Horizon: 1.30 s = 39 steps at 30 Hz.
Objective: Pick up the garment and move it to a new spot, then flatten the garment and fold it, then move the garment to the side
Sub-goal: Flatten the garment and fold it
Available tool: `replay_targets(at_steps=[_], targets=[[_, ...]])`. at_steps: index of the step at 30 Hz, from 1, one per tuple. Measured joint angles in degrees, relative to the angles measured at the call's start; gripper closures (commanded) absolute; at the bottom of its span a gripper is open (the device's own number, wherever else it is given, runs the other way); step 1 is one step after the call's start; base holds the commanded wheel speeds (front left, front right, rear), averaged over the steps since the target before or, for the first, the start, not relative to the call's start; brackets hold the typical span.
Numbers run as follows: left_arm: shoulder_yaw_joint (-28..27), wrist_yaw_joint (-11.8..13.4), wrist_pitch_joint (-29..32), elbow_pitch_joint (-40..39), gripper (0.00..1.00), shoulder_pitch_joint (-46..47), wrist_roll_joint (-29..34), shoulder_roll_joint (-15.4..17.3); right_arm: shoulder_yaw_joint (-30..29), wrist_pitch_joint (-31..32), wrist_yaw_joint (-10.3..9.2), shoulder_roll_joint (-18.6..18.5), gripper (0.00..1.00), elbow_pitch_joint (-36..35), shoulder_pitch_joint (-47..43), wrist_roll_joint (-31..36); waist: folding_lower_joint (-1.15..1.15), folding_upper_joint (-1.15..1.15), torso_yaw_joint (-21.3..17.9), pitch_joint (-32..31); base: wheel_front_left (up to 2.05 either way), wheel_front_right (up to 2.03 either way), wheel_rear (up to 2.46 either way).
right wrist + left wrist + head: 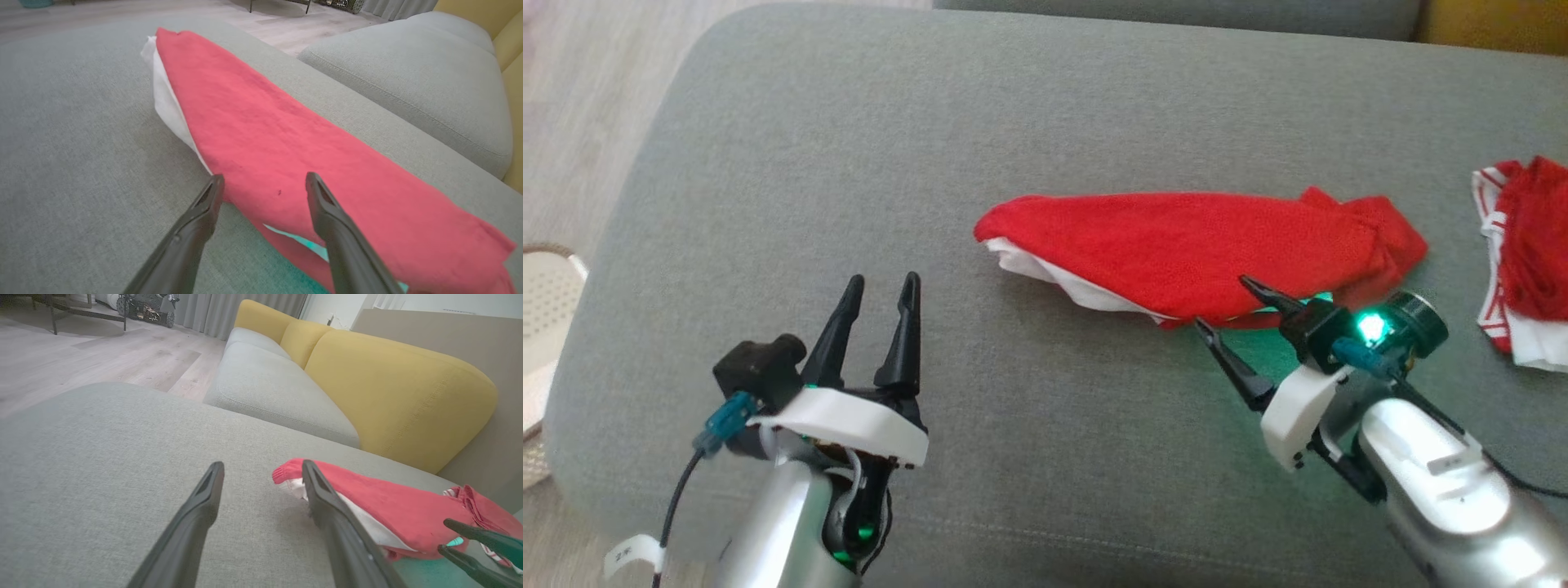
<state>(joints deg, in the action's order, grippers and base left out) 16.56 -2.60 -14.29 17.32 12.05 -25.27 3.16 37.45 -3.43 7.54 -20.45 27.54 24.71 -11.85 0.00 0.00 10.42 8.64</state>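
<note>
Red garment [1192, 245] lies folded, centre-right on the grey cushion [849, 147]. Right gripper [1219, 301] is spread, fingertips at the garment's near edge. Left gripper [883, 279] is spread over open cushion, left of the garment, well apart. 1 second garment [1531, 253] lies at the right edge.

A home living room is indicated. A sofa [388, 396] with grey seat cushions and yellow backs is seen next to a wide grey upholstered seat [849, 163]. Pale wood-plank floor [81, 351] is laid around them, and grey curtains [229, 310] are hung down to it at the far side. A red garment [1176, 245] is laid on the upholstery.
</note>
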Motion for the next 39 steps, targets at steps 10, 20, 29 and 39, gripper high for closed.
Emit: replay_targets(at_steps=[10,20,29,39], targets=[[-0.56,-0.66,-0.01,0.88,0.00,0.34,0.49,-0.45,3.08,-0.10,0.00,-0.63,0.00,6.62,3.94,-0.66,0.00,0.00,2.42,1.80,0.00,0.00,0.00],[-0.13,-0.71,-0.01,1.16,0.00,0.86,0.41,-0.60,3.60,-0.10,0.00,-0.65,1.00,8.50,5.47,-5.20,0.00,0.00,2.18,2.20,0.00,0.00,0.00],[1.20,-0.41,-0.01,1.27,0.00,1.31,0.26,-0.70,4.33,-0.04,0.00,-2.37,1.00,8.37,9.94,-7.79,0.00,0.00,2.08,2.08,0.00,0.00,0.00],[2.38,-0.36,-0.01,1.62,0.00,1.54,-0.59,-0.74,10.22,3.48,0.00,-6.08,1.00,8.68,18.03,-9.69,0.00,0.00,3.93,2.49,0.00,0.00,0.00]])
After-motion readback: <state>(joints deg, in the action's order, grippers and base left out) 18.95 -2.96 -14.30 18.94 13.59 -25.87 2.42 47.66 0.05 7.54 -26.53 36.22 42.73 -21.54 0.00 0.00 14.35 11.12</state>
